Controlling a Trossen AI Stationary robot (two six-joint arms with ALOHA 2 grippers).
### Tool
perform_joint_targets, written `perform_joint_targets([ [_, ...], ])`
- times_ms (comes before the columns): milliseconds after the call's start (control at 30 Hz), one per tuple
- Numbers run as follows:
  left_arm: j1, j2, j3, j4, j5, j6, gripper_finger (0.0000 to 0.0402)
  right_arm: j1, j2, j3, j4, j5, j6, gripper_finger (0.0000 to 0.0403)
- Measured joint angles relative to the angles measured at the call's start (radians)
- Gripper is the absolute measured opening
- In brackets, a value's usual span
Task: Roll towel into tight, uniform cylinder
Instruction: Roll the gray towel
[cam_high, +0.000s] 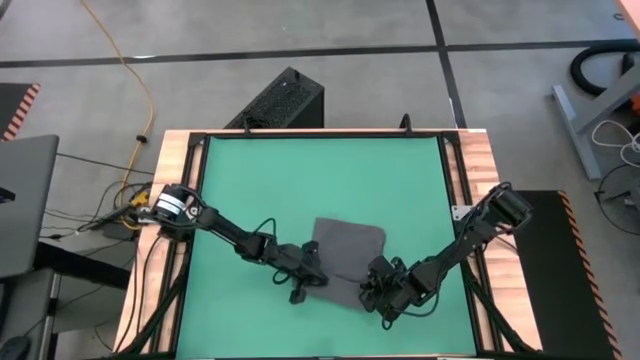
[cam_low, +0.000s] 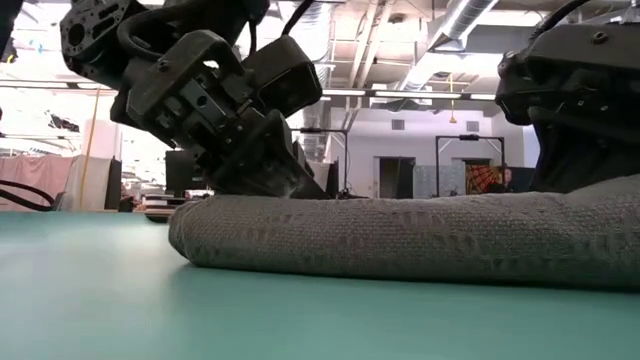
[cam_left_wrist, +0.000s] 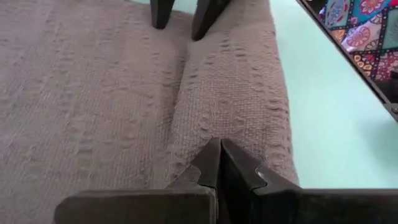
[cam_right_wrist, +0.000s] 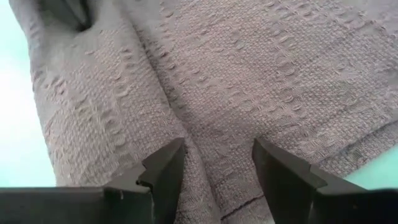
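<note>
The dark grey towel (cam_high: 350, 245) lies on the green mat. Its near edge is turned over into a thick roll (cam_low: 400, 235), and the rest lies flat toward the far side. My left gripper (cam_high: 308, 268) is shut, its tips at the roll's left end. My right gripper (cam_high: 383, 283) stands open at the roll's right end, slanting down, with its fingers astride the crease (cam_right_wrist: 186, 124) between roll and flat cloth. In the low view the roll runs across the picture, and the right arm (cam_low: 580, 110) rises behind its right part. My left gripper sets its shut fingertips (cam_left_wrist: 219, 149) on top of the roll (cam_left_wrist: 230, 106) near its left end, slanting down from the table's left. The roll lies on the mat beneath them. My right gripper has its two open fingertips (cam_right_wrist: 165, 163) on the cloth, one either side of the crease, coming slanting down from the right. No cloth is pinched between them.
The green mat (cam_high: 300, 180) lies bare to the far side and to the left of the towel. A black frame (cam_high: 170, 200) borders it. A black box (cam_high: 280, 100) stands beyond the far edge, and cables (cam_high: 130, 200) hang at the left.
</note>
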Motion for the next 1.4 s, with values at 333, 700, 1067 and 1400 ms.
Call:
perform_joint_targets([
  [333,0.0,0.042,0.002,-0.017,0.002,-0.033,0.0,0.035,-0.162,-0.004,-0.203,0.108,-0.014,0.0245],
  [700,0.037,0.046,0.001,-0.03,0.035,-0.078,0.0,0.22,-0.123,0.005,0.339,0.408,-0.698,0.0245],
  [1067,0.043,0.046,0.001,-0.034,0.063,-0.092,0.0,0.212,0.128,0.261,-0.071,0.41,-0.792,0.0245],
  [1400,0.046,0.047,0.001,-0.044,0.079,-0.093,0.0,0.188,0.244,0.35,-0.301,0.314,-0.656,0.0244],
])
